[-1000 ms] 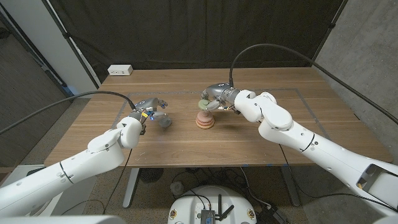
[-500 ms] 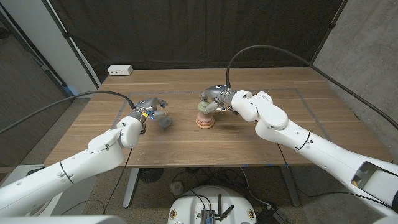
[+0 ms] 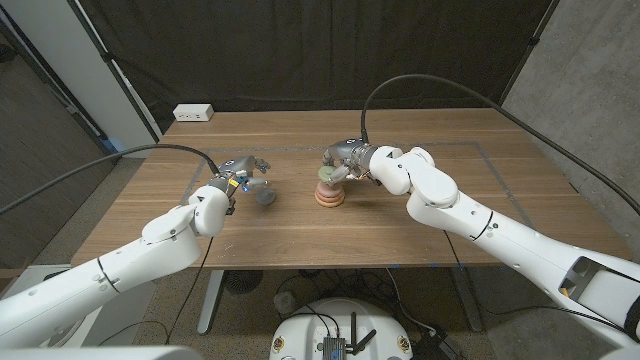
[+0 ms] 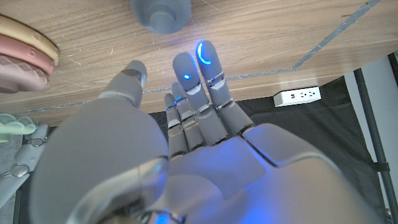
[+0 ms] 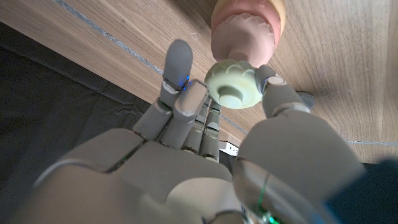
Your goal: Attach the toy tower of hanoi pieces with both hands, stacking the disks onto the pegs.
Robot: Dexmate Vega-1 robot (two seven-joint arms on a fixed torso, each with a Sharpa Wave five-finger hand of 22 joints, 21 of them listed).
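White power strip [image 3: 193, 113] at table's far edge, left hand [image 3: 243, 171] spread empty beside grey disk [image 3: 266, 196], right hand [image 3: 343, 160] pinching pale green disk [image 5: 232, 84] over pink stacked disks [image 3: 328, 194].

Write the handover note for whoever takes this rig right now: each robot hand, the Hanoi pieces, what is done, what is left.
Right robot hand: pinches the pale green disk between thumb and a finger, directly over the stack of pink and tan disks at mid-table.
Left robot hand: holds nothing, fingers apart, beside the grey piece, which stands on the table; whether a fingertip touches it cannot be told.
Done: the pink and tan disks are stacked.
Left: seat the green disk and let go, then probably pick up the grey piece and add it.
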